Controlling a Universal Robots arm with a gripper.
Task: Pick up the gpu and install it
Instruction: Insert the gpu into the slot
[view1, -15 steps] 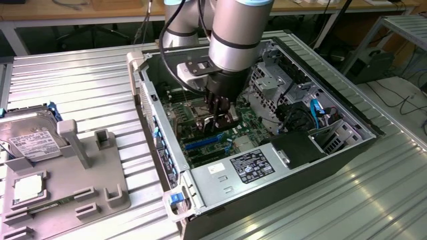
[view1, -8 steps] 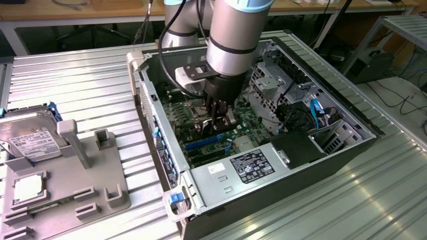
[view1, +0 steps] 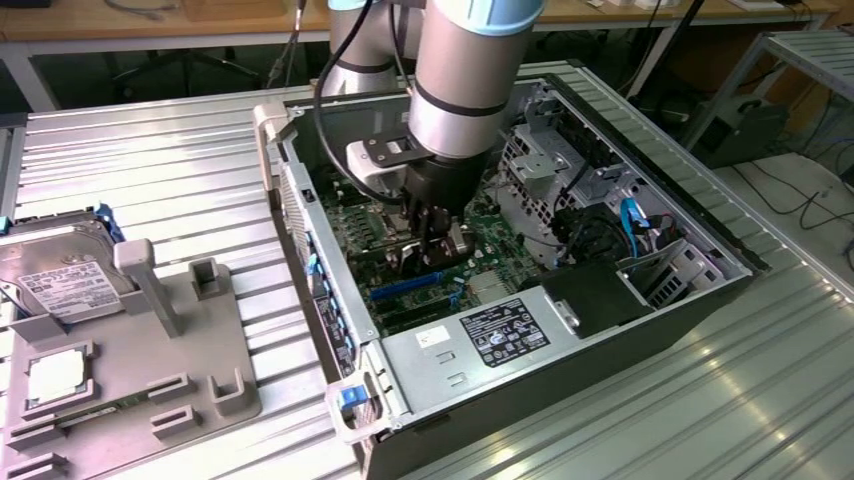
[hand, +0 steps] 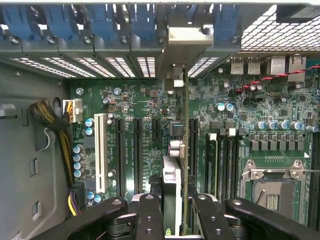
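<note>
Claw (hand: 176, 202) nearly closed around gpu (hand: 171, 179), held edge-on over motherboard slot (hand: 193, 150) at frame centre. Could jam or crack if tilted or offset.

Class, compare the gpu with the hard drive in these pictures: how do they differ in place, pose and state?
The gpu is inside the computer case, whereas the hard drive sits outside it in the grey holder. The gpu stands on edge over the motherboard; the hard drive leans with its labelled face showing. The pincer grips the gpu; the hard drive is ungripped. Both are flat rectangular computer parts.
</note>
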